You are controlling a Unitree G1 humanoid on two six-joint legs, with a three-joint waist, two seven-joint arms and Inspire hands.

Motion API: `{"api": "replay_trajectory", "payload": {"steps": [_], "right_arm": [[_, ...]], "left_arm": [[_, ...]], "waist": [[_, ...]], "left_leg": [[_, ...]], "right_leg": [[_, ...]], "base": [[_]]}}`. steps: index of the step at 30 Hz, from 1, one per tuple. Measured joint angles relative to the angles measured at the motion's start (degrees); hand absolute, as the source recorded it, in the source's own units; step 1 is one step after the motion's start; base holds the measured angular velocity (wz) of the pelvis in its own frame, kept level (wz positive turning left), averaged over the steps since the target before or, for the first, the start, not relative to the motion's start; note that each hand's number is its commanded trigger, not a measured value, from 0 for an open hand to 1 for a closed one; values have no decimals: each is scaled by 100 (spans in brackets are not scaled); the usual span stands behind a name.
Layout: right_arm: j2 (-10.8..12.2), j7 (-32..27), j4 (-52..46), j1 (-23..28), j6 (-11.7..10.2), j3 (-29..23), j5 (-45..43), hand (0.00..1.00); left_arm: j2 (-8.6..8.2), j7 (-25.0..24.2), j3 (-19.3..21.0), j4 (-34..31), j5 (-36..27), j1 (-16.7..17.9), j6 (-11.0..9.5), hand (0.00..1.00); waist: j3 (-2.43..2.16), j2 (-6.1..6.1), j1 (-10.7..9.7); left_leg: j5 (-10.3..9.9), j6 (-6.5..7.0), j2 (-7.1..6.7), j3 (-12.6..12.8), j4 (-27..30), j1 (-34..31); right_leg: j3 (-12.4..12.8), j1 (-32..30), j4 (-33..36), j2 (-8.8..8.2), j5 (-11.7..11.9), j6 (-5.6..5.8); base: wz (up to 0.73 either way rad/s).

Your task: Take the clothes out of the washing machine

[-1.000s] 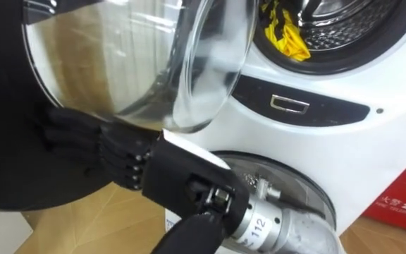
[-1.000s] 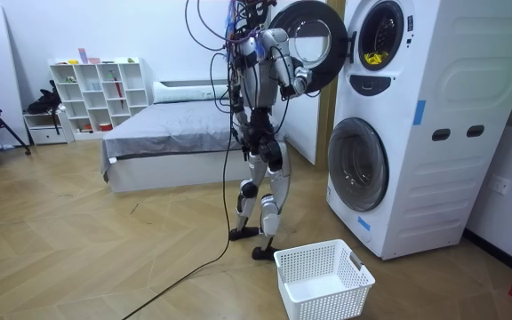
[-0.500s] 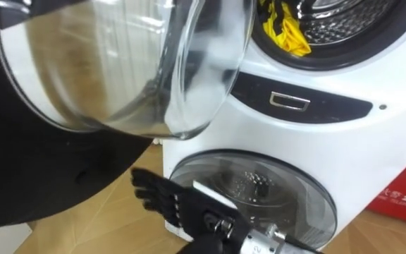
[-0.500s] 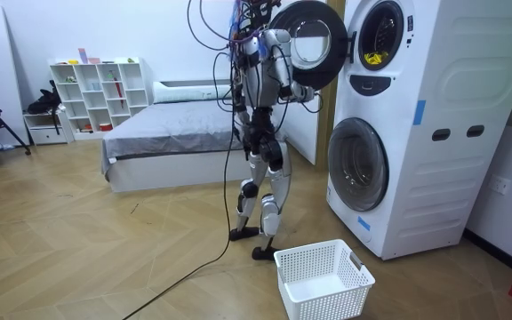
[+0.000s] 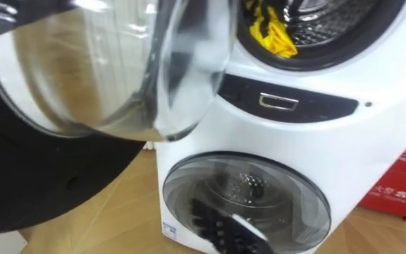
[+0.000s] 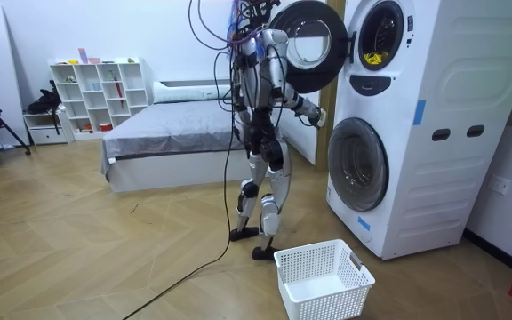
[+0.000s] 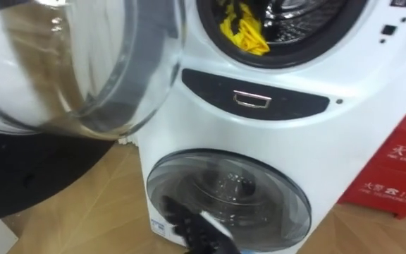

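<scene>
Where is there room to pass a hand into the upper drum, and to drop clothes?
The drum mouth is free right of the yellow cloth; the open door crowds its left. The white basket on the floor is bare. The right hand, open, is low before the lower door.

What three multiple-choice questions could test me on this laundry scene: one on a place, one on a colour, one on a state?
1. Where is the yellow cloth? A) on the bed B) in the upper drum C) on the floor
2. What colour is the basket? A) blue B) red C) white
3. The lower door is: A) shut B) wide open C) removed
Answers: 1 B, it shows inside the open drum; 2 C, its lattice walls are white; 3 A, it sits flush in the machine's front.
</scene>
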Motion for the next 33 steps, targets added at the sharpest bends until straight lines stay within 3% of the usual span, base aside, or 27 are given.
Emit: {"api": "replay_trajectory", "payload": {"steps": [4,8,10,14,20,24,27,33], "right_arm": [[-5,-405,-86,118,-2,-522,29,0],[27,-611,-996,200,-70,-893,24,0],[29,-642,-1188,200,-190,-950,26,0],[29,-687,-1586,199,-194,-1072,34,0],[22,-647,-2290,179,-196,-1278,83,0],[4,-644,-2352,114,-200,-1279,157,0],[2,-640,-2402,114,-199,-1283,299,0],[3,-622,-2794,-16,-199,-1307,266,0]], "left_arm": [[-11,-42,44,0,9,12,-78,0],[-114,-46,281,65,6,89,-117,0],[-125,-29,321,111,2,114,-124,0],[-170,13,428,158,0,187,-165,0],[-83,7,451,145,24,283,-166,0],[-50,17,436,152,23,290,-166,0],[-36,42,441,156,24,337,-168,0],[-31,47,434,252,60,409,-163,0]], "waist": [[-41,22,-160],[-82,107,-311],[-79,106,-322],[-77,96,-314],[-96,11,-324],[-73,-23,-348],[-24,-58,-337],[-18,-71,-309]], "left_leg": [[0,0,6,36,-4,-2],[2,-1,9,75,-15,23],[2,-1,19,138,-30,111],[1,-1,6,289,-34,209],[1,-1,-2,345,-35,214],[1,-1,0,345,-32,229],[1,-1,-1,347,-33,249],[-1,-1,6,371,-18,250]], "right_leg": [[16,-16,1,7,0,0],[47,-10,1,10,0,0],[76,56,-2,20,-1,2],[195,108,-1,18,-17,26],[272,78,17,25,-21,34],[272,88,21,25,-21,33],[269,112,18,23,-23,36],[282,111,21,36,-26,37]], "base": [[-3],[-5],[-9],[-14],[-6],[0],[0],[0]]}}
